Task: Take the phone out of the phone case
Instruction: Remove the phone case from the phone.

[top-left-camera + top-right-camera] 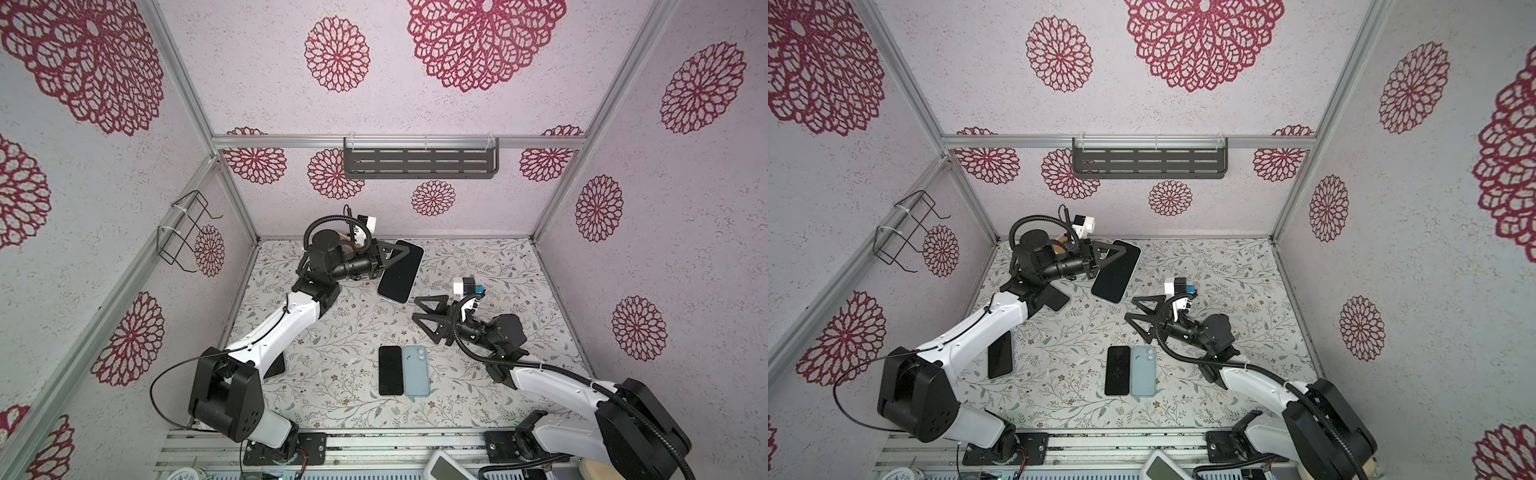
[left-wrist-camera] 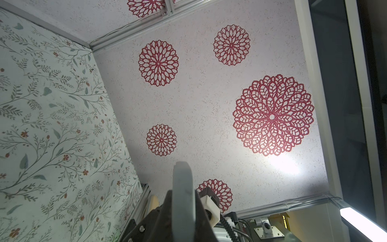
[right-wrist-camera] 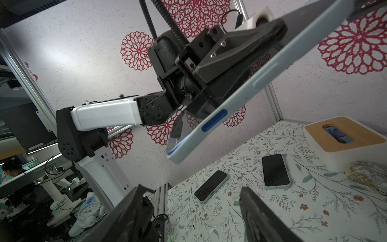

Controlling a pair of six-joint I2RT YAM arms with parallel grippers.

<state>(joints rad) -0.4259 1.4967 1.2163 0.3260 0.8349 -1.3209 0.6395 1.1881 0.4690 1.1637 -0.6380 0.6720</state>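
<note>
Raised phone hangs behind — loose phone lies just left of case.

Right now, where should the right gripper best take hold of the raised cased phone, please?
Probably the free near end of the cased phone, pinched across its faces from the side of the open right gripper: that end juts clear, while the left gripper clamps the far end.

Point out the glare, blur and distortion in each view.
Left wrist view: a hot glare patch washes out the wall, and the cased phone sits too close, soft-edged. Right wrist view: the right gripper's fingers are dark and blurred in the foreground. Both top views: even light, side walls splayed by the wide lens.
</note>
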